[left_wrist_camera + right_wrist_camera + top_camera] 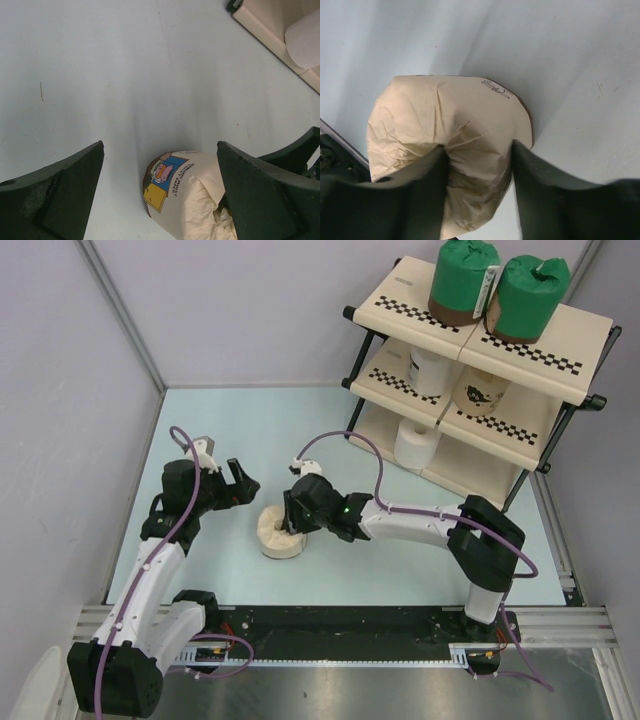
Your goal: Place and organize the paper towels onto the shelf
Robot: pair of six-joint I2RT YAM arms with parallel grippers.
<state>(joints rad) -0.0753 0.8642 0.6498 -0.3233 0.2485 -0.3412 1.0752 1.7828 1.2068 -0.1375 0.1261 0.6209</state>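
Right wrist view: right hand (477, 147) pinches the tan roll (445, 110) at its crumpled top, on the worktop (570, 75), well left of the shelf (420, 310). Left hand (160, 145) stands spread just beside it. Advise a firm, centred grip before lifting, since the loose wrap could slip.

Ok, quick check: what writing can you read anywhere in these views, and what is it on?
"MOIST", "PAPER": picture label on the tan-wrapped roll, left wrist view; its other words are blurred.
Small mark on that roll's wrap, right wrist view: unreadable.
Print on the top panel of the shelf: too small.
White tag by the left green-wrapped roll: too small.
Dark marks on the white middle-tier roll and the cream middle-tier roll: too small.
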